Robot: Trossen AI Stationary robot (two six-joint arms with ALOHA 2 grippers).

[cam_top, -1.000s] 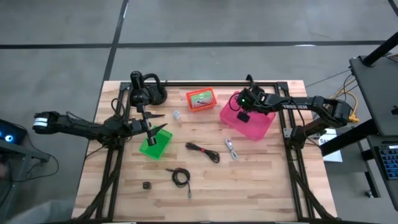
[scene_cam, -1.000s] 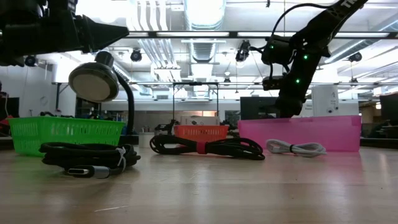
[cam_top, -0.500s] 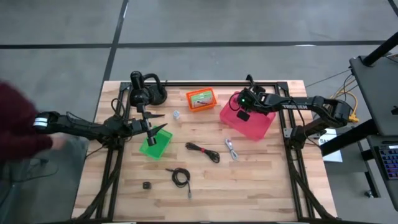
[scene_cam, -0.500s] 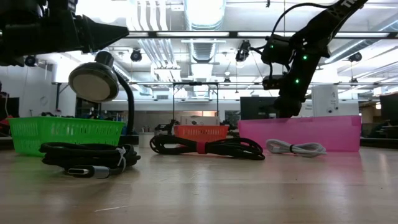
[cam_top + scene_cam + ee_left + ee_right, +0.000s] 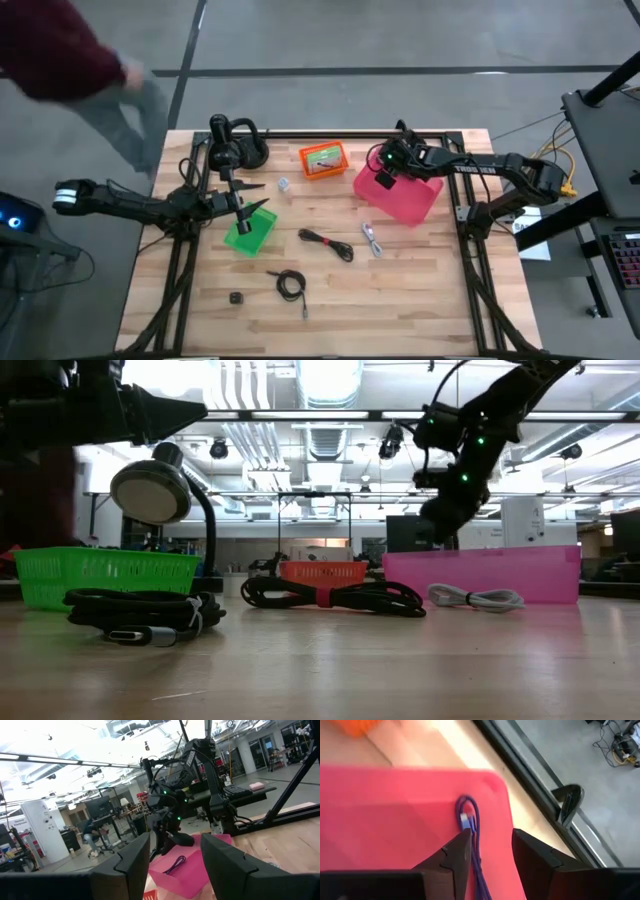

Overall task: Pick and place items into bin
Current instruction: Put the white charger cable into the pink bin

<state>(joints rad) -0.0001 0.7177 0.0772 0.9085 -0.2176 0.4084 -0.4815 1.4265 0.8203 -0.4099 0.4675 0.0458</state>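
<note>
Wooden slat table in an open workshop, concrete floor around it; a person passes at the far left, off the table.

Right gripper (image 5: pixel 385 165) hangs over the far left edge of the pink bin (image 5: pixel 408 205), fingers apart, nothing between them. Directly below, the purple cable (image 5: pixel 469 822) already lies inside the bin.

Left gripper (image 5: pixel 250 207) waits above the green bin (image 5: pixel 255 235), fingers apart, empty.

Left on the table: coiled black cable (image 5: pixel 325 243) mid-table, just beside a pale bundled cable (image 5: pixel 372 238) to its right; a second black coil (image 5: pixel 291 285) nearer; a tiny black block (image 5: pixel 236 298) near left; a tiny white piece (image 5: pixel 284 185) far, left of the orange bin (image 5: pixel 324 158).

Judgement: the cables are light, limp, likely to sag or uncoil. Best pinched across the banded middle of the bundle. The block is rigid but small; it needs a closely centred pinch.
</note>
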